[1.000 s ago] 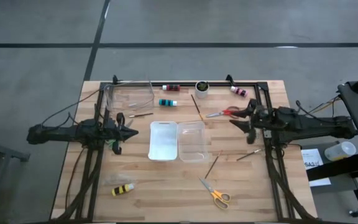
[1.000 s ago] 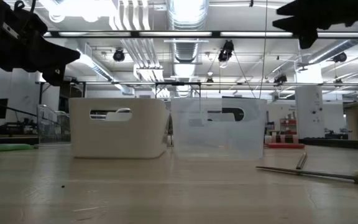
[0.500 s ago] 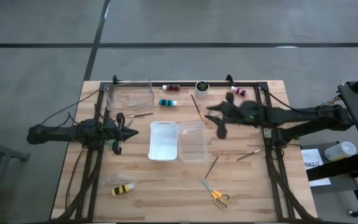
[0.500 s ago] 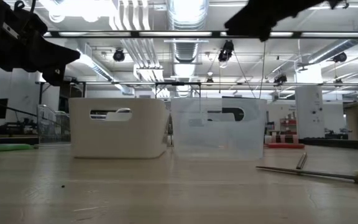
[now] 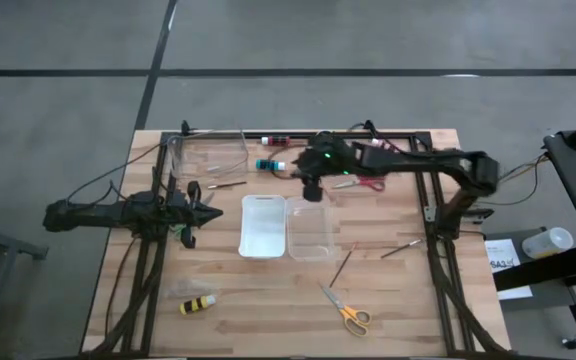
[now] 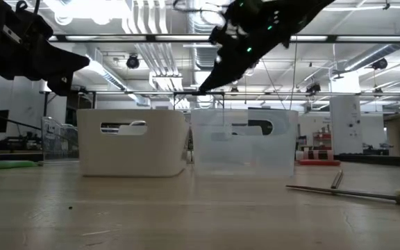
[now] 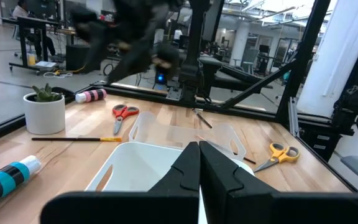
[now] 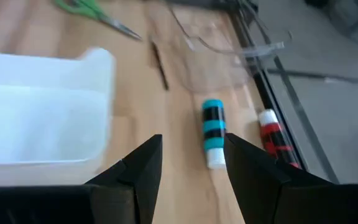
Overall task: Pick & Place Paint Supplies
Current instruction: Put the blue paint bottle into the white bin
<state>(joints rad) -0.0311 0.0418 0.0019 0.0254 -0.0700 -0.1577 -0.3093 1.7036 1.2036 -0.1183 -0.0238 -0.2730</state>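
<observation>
High view: paint supplies scattered around two central bins, white bin point(image 5: 262, 226) and clear bin point(image 5: 308, 228).
Right gripper point(image 5: 308, 180), fingers apart, hangs upper centre, beside the teal bottle point(image 5: 270, 165); left gripper point(image 5: 208, 211), fingers together, waits at left; three scissors: red point(image 5: 368, 183), yellow point(image 5: 346, 312), green; yellow-and-black bottle point(image 5: 198, 304) lower left.

I'm working in a big open lab hall. Exposed ceiling ducts point(image 6: 207, 17) and strip lights point(image 6: 117, 38) run overhead.
</observation>
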